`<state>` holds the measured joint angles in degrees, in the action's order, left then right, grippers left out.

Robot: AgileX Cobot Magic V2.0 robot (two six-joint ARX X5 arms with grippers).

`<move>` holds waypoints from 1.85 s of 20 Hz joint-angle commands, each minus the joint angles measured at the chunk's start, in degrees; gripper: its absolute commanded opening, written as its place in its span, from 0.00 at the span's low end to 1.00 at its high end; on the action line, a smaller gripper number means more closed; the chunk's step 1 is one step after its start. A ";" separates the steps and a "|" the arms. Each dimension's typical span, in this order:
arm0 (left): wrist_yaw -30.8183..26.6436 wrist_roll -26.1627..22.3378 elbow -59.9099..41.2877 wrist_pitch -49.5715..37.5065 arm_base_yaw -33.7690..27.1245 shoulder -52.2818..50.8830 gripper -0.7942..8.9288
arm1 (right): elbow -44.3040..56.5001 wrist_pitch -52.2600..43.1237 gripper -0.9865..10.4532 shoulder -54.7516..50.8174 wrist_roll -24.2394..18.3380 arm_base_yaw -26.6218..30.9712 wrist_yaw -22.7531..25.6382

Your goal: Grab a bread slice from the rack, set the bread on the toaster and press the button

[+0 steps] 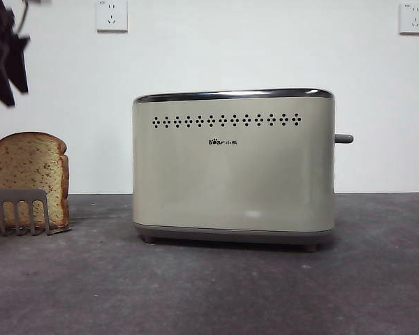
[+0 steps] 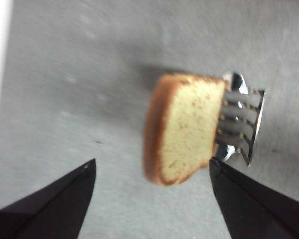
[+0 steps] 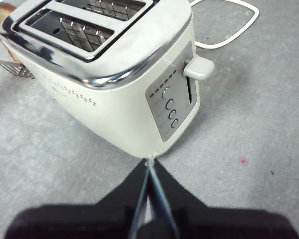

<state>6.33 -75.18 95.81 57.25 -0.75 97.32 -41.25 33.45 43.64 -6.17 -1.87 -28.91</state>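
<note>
Grey table (image 1: 209, 293): a rough, dark grey top fills the lower front view; a bare strip runs in front of the toaster and open surface lies at lower right.
Toaster (image 1: 234, 164): one cream-beige box with a chrome top, at centre of the front view on a grey base, well apart from the rack.
Button (image 1: 343, 138): one grey lever juts from the toaster's narrow end at centre right of the front view, with free wall behind it; in the right wrist view it sits at the top of its slot (image 3: 198, 67).
Slice of bread (image 1: 29, 178): one tan speckled slice stands upright in the rack at lower left of the front view, its rounded top clear above the prongs.
Rack (image 1: 17, 209): one low grey metal stand with prongs, touching the left frame edge, just in front of the slice.
Left gripper (image 2: 152, 172): jaws spread wide apart, hanging over the slice with bare table around; holding nothing.
Right gripper (image 3: 148, 164): jaws pressed together to one tip, high above the table, well out past the toaster's button end; holding nothing.
Only in the right wrist view: two empty slots (image 3: 84, 20) in the chrome top, four round knobs (image 3: 170, 110) on the end panel, a white cord (image 3: 229, 25) looping behind.
Only in the front view: two wall sockets (image 1: 112, 15) at the top, and the "Bear" logo.
In all three views: the slice's brown crust edge.
Arms in front view: dark shapes at upper left (image 1: 5, 56) and upper right edge.
</note>
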 commanded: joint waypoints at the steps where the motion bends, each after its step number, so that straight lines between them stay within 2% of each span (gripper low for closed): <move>1: -1.92 -2.10 0.02 -0.02 0.81 2.84 0.49 | -0.26 0.66 0.08 -0.02 -0.59 -0.04 -0.31; 3: -3.43 -4.07 0.02 -0.48 0.94 4.70 0.52 | -0.26 1.16 0.08 0.00 -0.59 -0.04 -0.31; 9: -3.34 -5.03 0.02 -3.69 1.22 7.50 0.51 | -0.26 1.07 0.08 0.00 -1.55 -0.04 -0.28; 14: -3.34 -6.60 0.02 -1.14 1.22 9.64 0.49 | -0.26 0.96 0.08 0.00 -1.64 -0.04 -0.28; 17: -3.32 -9.42 0.02 -1.42 1.99 9.70 0.20 | -0.26 0.94 0.08 0.00 -1.62 -0.04 -0.28; 18: -3.13 -9.42 0.02 -1.40 2.01 9.70 0.15 | -0.26 0.92 0.08 0.02 -1.64 -0.04 -0.28; 23: -2.93 -10.62 0.02 -0.96 3.02 9.64 0.13 | -0.26 0.94 0.08 0.02 -1.62 -0.04 -0.28; 24: -2.95 -10.84 0.02 -0.90 3.26 9.55 0.07 | -0.26 0.96 0.08 0.02 -1.62 -0.04 -0.28; 27: -2.95 -12.55 0.39 0.52 3.48 8.87 0.07 | -0.26 0.96 0.08 0.02 -1.62 -0.04 -0.28; 31: -2.64 -12.48 3.82 5.95 3.45 7.34 0.07 | -0.26 0.94 0.08 0.02 -1.64 -0.04 -0.28; 33: -0.15 -11.45 4.28 6.19 3.41 4.98 0.07 | -0.26 0.92 0.08 0.02 -1.66 -0.04 -0.28; 36: 2.86 -8.11 4.28 7.32 3.43 0.66 0.07 | -0.26 0.90 0.08 0.09 -1.97 -0.04 -0.26; 37: 4.68 -5.38 4.28 7.58 3.43 -0.87 0.07 | -0.26 0.90 0.08 0.09 -2.08 -0.04 -0.26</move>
<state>10.33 -83.31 99.94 64.82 2.59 96.68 -41.25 34.68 43.64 -7.55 -1.87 -28.95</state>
